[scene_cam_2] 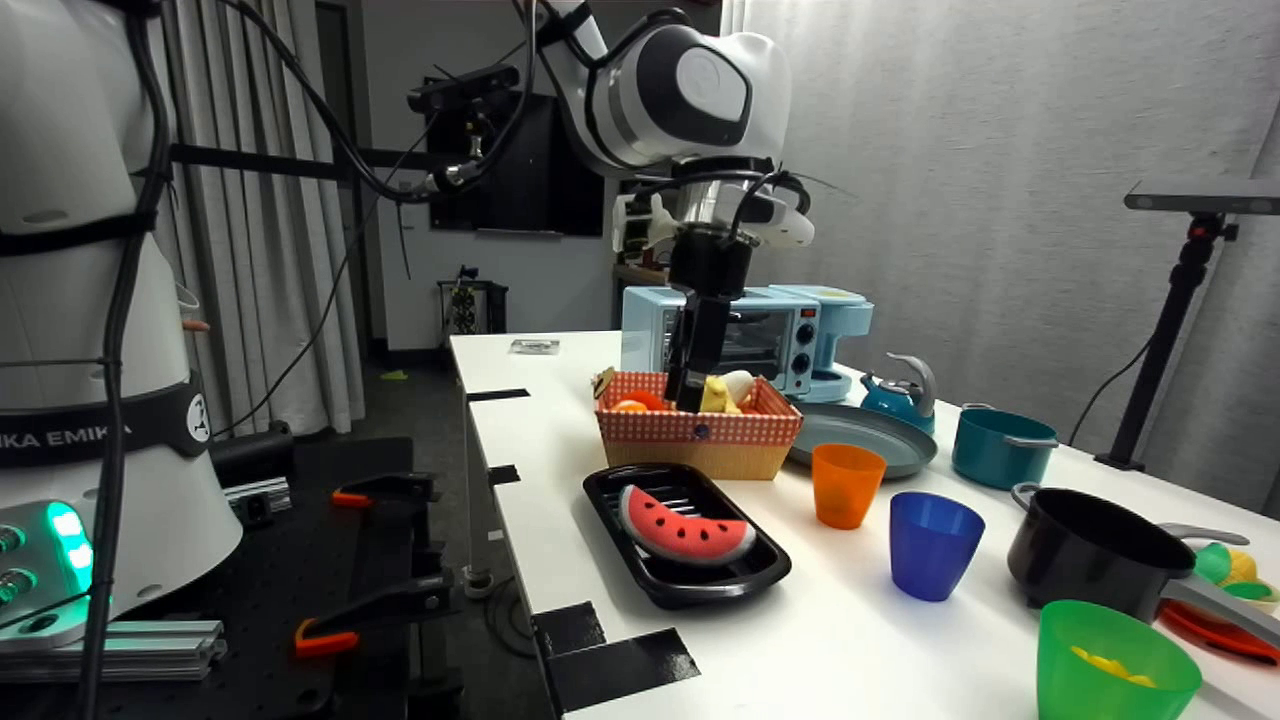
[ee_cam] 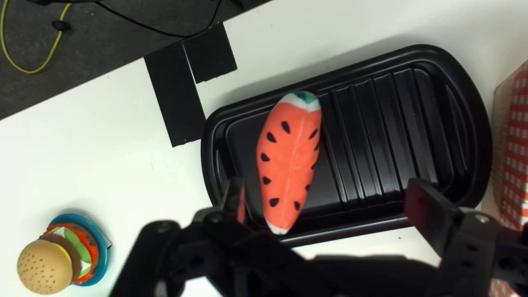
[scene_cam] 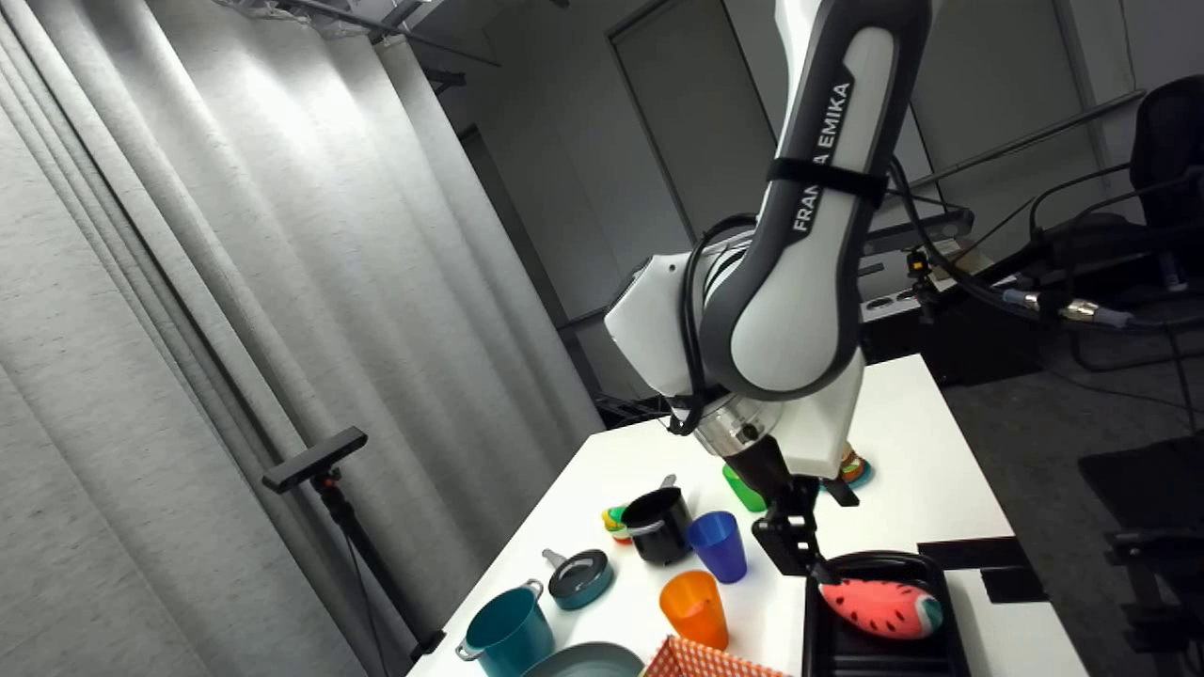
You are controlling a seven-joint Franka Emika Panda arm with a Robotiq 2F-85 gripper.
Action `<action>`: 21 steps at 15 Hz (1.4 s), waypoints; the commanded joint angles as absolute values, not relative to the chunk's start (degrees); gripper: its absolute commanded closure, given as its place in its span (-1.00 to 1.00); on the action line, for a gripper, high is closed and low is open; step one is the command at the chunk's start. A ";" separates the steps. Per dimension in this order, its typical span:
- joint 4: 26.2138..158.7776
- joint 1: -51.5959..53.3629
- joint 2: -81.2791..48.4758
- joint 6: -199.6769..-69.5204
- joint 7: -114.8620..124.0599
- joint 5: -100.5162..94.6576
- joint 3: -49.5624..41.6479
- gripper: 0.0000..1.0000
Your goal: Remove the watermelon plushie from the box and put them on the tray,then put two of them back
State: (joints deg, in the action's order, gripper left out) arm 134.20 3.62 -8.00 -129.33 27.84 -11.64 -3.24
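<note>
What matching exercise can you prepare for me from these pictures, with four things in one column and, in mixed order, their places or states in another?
1. watermelon plushie
2. toy hamburger
3. orange cup
4. fingers

A. on a blue plate
B. spread apart, holding nothing
C. on the black tray
D. next to the blue cup

Pairs: 1-C; 2-A; 3-D; 4-B
</note>
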 commanded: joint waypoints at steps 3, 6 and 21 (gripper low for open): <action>131.93 3.51 -8.63 -128.51 26.91 -12.78 -2.62 -1.00; 131.02 3.79 -8.74 -128.65 26.60 -12.99 -2.27 -1.00; 119.55 8.94 -15.37 -129.95 23.71 -17.78 2.11 -1.00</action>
